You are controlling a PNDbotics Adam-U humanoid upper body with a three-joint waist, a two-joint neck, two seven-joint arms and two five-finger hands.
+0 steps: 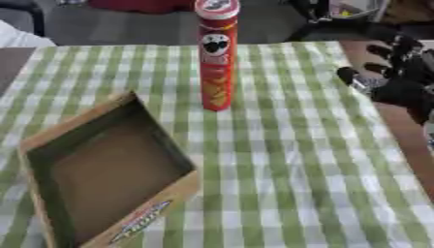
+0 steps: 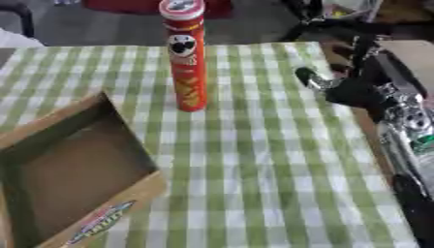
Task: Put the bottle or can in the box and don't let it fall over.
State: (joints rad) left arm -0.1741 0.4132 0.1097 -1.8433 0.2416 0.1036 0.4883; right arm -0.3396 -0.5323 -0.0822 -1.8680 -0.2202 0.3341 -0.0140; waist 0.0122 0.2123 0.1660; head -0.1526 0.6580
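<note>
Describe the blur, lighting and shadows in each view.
Left eye view: soft even light, faint shadows, right hand smeared at the edge. Right eye view: crisp tube fairly clear, box label soft, silvery forearm glints.

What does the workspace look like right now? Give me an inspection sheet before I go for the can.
Surface: table under a green and white checked cloth.
Job's things: tall red can upright, far centre, untouched; open cardboard box near left, empty inside.
Clutter: nothing seen.
Hands: right hand at the right table edge, fingers relaxed, apart from the can; left hand not in view.
Cables: nothing seen.
Surroundings: dark floor and blurred objects beyond the far edge.
</note>
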